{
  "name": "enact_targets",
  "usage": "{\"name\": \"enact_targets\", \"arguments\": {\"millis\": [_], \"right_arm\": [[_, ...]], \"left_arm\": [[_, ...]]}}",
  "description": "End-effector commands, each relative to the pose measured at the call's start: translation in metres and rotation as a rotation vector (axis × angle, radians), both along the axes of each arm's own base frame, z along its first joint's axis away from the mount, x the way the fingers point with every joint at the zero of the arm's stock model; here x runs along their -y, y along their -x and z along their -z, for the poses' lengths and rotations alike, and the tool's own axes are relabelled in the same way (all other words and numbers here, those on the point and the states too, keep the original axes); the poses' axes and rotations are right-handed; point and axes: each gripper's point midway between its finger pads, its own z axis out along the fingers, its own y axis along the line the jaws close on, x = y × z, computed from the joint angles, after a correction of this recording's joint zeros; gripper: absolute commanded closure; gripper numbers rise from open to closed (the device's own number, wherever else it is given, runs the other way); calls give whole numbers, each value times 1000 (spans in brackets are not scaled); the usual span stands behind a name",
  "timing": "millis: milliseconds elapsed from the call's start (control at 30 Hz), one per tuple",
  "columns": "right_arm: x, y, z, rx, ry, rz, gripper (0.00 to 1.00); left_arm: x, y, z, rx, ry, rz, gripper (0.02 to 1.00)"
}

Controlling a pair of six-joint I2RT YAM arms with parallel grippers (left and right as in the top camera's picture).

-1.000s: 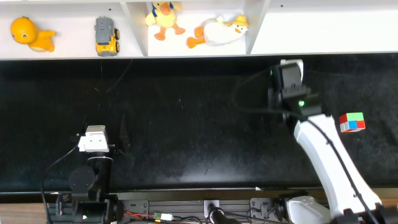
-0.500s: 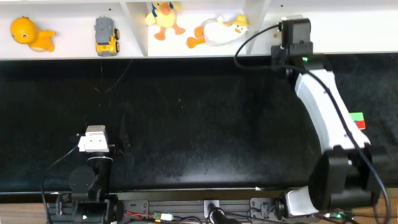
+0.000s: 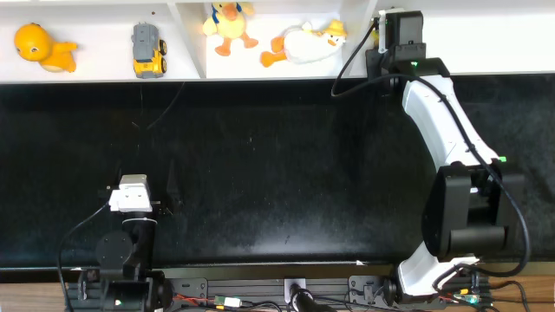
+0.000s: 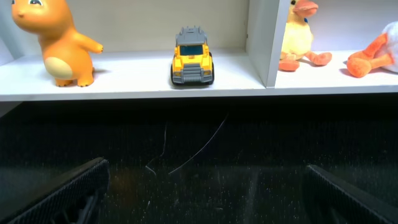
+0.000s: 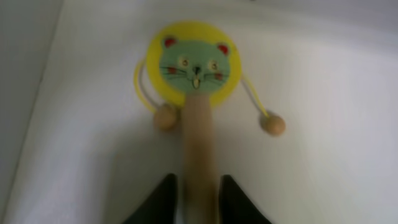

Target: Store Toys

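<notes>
A pellet-drum toy [image 5: 194, 65] with a green cat face on a yellow disc and two beads on strings lies on the white shelf floor [image 5: 323, 162]. Its wooden handle [image 5: 198, 149] runs back between my right gripper's [image 5: 198, 183] dark fingers, which are opening to let go of it. From above, the right gripper [image 3: 395, 26] is at the mouth of the right shelf compartment. My left gripper [image 4: 205, 167] hangs open over the black mat [image 4: 205, 143], facing the shelf, and sits low at the left [image 3: 133, 192].
The shelf holds an orange figure [image 3: 43, 48], a yellow truck [image 3: 147, 49], a yellow duck [image 3: 228, 24] and a white plush duck [image 3: 303, 43]. A white divider [image 3: 360, 39] stands just left of the right gripper. The right arm [image 3: 451, 130] stretches over the mat's right side.
The right arm has stretched from over the mat up to the shelf's right compartment and now covers the coloured cube on the mat. The left arm has not moved.
</notes>
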Motion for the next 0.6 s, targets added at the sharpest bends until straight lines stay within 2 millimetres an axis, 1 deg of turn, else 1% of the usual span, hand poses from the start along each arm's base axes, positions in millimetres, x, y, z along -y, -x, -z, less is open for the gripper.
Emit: {"name": "enact_targets", "arguments": {"millis": [33,67,100,200,300,367,467,533,600], "right_arm": [[-5,-7,-9,20,-26,-13,290],[-5,-6,-10,15,-28,-10,207],[-5,-3,-11,10,-32,-4,165],[-3,8,-20,-7,-31,4,88],[10,27,-29,-34,-8,35,7],[20,42,-30,-53,-4,56,3],[36,73,-26,-71,-3,90,5],[43,98,-25,-75,-3,107,3],[52,124,-28,-64,13,133,7]], "left_arm": [[0,0,-1,6,-15,5,20],[0,0,-1,6,-15,5,23],[0,0,-1,6,-15,5,20],[0,0,-1,6,-15,5,20],[0,0,-1,6,-15,5,20],[0,0,-1,6,-15,5,20],[0,0,-1,6,-15,5,20],[0,0,-1,6,-15,5,20],[0,0,-1,6,-15,5,20]]}}
